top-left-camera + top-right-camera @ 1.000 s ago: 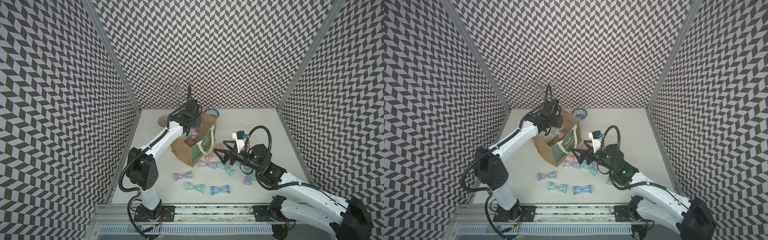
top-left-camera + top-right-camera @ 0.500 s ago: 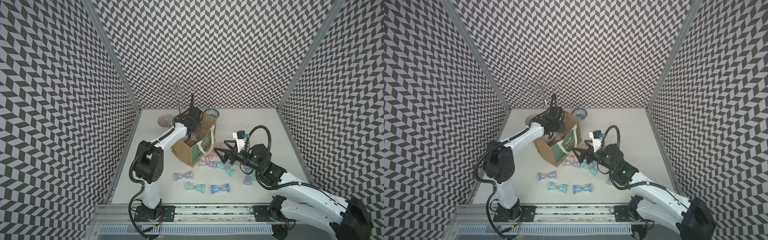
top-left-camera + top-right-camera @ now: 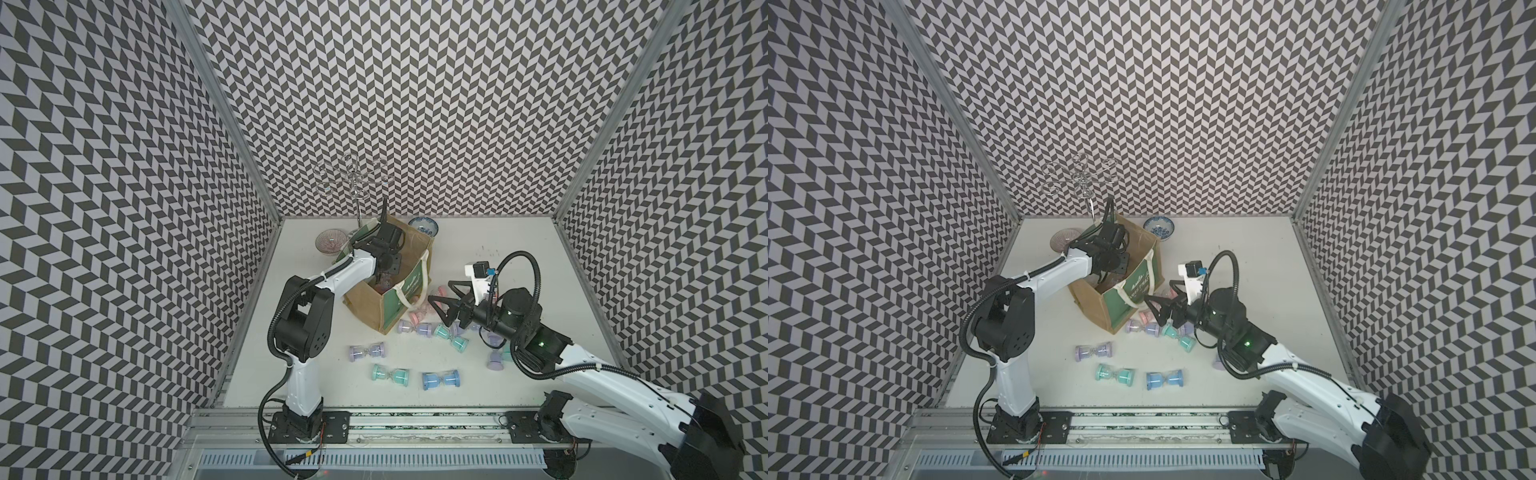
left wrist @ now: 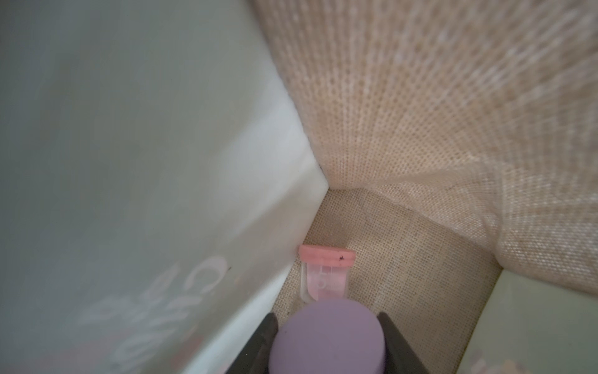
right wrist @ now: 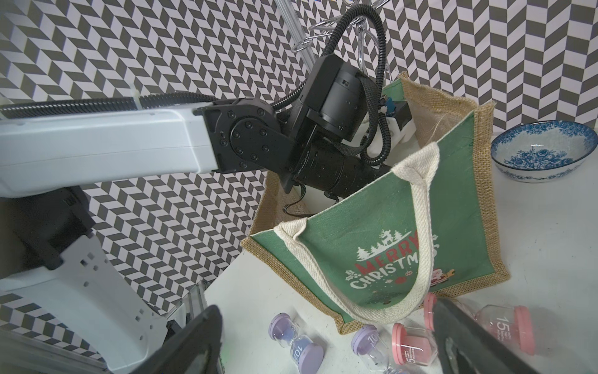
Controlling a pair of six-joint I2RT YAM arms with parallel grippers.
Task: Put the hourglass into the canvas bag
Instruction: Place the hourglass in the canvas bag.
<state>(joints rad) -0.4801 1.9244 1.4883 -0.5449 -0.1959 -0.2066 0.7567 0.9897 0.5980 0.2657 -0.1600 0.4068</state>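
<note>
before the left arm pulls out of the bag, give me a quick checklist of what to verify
1. Is the purple hourglass inside the canvas bag: ok, it sits deep between the walls.
2. Has the left end effector let go: cannot tell; its fingers flank the purple cap closely.
3. Is there room on the bag floor: ok, the pink hourglass lies just beyond, with bare burlap beside it.
4. Is the bag upright with its mouth open: ok.
5. Is the right end effector out of the way: ok, it is open and outside the bag.
</note>
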